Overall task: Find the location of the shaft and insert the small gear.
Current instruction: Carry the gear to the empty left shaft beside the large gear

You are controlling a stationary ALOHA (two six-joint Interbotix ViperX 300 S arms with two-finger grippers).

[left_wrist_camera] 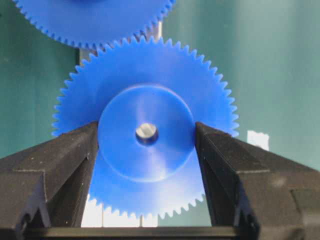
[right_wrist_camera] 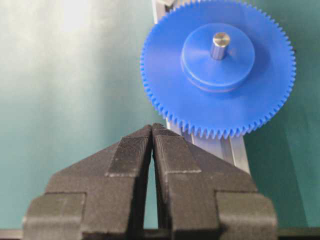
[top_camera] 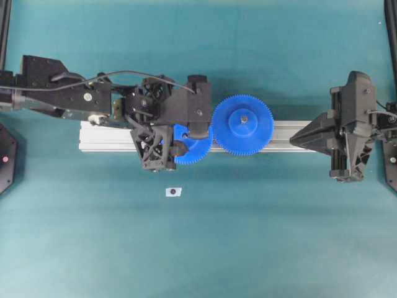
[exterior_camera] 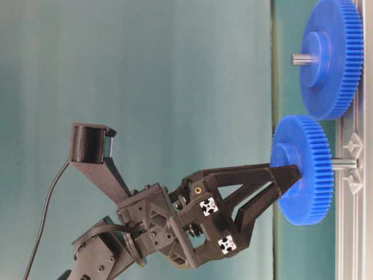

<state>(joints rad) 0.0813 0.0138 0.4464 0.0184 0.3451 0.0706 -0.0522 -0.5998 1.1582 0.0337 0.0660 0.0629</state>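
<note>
On the shaft (left_wrist_camera: 146,132), blue toothed small gear (left_wrist_camera: 145,125)

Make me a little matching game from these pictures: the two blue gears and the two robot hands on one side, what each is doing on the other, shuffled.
Things:
1. small gear
2. large gear
3. left hand
4. right hand

States:
A. shut, holding nothing, beside the rail
B. fingers on either side of a round blue hub
C. sits on the rail, its metal pin poking out well past the hub
D. gripped by its hub, the shaft showing in its centre hole

Pairs: 1-D, 2-C, 3-B, 4-A
</note>
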